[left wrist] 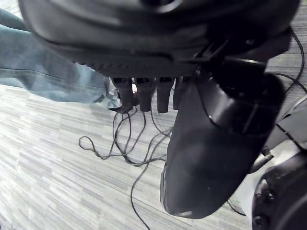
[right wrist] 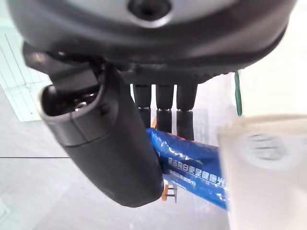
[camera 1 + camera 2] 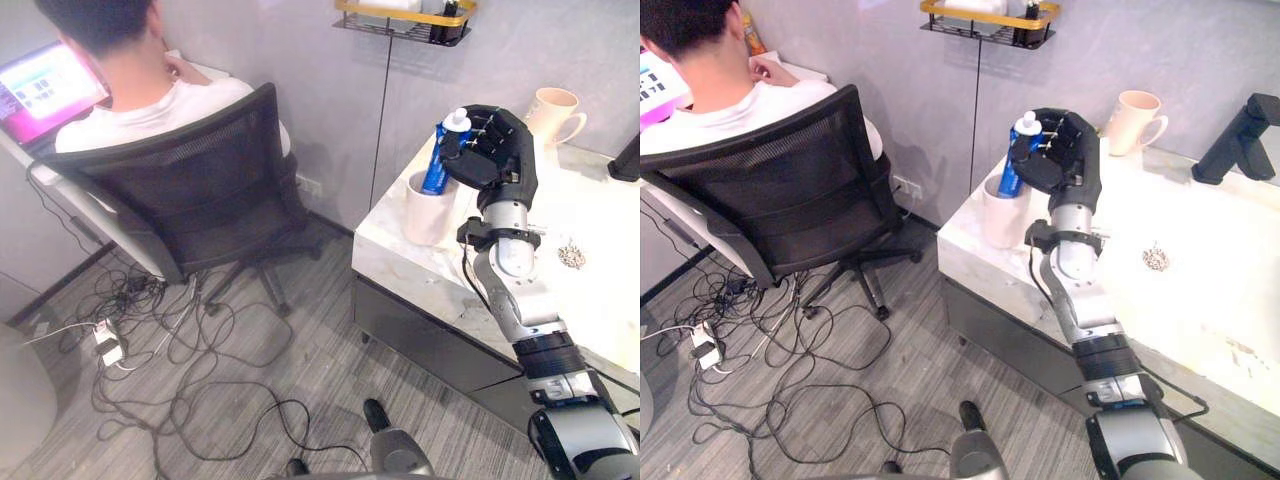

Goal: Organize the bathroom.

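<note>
Your right hand (image 3: 495, 150) has its fingers curled round the blue tube (image 3: 436, 165), upright, its lower end inside the cup (image 3: 428, 212).

Blue tube (image 3: 436, 162), white cap up, upright in white cup (image 3: 429, 211) near counter (image 3: 395, 255) corner.
</note>
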`<state>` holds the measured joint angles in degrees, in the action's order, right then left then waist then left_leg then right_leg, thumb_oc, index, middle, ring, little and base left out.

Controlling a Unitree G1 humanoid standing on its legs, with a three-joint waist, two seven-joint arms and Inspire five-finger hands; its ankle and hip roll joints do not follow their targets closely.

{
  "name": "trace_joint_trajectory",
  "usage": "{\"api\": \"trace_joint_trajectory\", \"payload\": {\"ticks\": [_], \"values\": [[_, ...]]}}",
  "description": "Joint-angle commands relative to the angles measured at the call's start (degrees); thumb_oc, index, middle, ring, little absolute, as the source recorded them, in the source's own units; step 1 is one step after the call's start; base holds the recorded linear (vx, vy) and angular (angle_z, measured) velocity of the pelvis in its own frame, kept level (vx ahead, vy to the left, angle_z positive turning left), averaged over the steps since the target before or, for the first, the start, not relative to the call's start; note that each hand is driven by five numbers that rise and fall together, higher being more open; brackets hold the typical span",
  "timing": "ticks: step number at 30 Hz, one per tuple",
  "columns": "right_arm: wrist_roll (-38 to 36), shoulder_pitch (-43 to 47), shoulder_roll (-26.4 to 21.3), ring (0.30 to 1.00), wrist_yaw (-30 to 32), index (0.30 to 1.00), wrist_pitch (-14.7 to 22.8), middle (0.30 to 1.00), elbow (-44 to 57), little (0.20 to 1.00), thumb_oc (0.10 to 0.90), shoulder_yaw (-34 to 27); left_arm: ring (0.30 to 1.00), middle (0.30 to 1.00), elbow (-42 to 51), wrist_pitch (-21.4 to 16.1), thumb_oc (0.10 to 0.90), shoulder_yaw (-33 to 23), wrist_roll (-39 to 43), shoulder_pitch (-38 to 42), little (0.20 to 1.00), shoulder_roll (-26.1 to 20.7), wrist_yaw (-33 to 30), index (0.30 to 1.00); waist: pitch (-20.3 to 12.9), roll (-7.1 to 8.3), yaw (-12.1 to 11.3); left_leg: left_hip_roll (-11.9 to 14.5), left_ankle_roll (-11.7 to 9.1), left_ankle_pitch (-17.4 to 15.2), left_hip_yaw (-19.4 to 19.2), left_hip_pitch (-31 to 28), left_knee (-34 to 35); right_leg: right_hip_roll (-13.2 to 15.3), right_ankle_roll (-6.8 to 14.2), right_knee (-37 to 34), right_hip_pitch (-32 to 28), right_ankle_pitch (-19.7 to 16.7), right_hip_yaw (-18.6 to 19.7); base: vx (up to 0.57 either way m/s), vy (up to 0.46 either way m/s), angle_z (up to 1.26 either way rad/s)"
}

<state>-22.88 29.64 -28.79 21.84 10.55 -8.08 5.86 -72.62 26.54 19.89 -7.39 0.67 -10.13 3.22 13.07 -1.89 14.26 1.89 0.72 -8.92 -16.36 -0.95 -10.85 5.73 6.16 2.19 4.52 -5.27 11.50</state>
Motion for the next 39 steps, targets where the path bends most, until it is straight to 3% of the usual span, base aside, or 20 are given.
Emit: {"api": "trace_joint_trajectory", "payload": {"ticks": [1,39], "values": [[2.9,6.7,-0.3,0.3,-0.5,0.3,7.5,0.3,10.0,0.3,0.4,-4.3,0.9,0.9,-4.3,3.0,0.8,2.2,-1.4,-0.7,0.9,-2.7,0.3,0.9,-2.9,2.14,-1.7,1.2,1.1,-4.2,1.1,-1.9,-6.5,0.7,2.6,7.0,5.7,-0.1,1.9,0.0,0.017,0.04],[5.2,5.9,1.3,0.3,0.1,0.3,7.9,0.3,9.4,0.3,0.4,-3.5,0.9,0.9,-4.0,3.8,0.8,2.5,-1.3,0.6,0.9,-2.5,0.0,0.9,-1.1,2.04,-1.2,1.5,1.8,-6.5,0.7,0.9,-12.7,0.9,2.6,9.2,6.7,0.1,2.8,0.0,0.002,-0.01]]}}
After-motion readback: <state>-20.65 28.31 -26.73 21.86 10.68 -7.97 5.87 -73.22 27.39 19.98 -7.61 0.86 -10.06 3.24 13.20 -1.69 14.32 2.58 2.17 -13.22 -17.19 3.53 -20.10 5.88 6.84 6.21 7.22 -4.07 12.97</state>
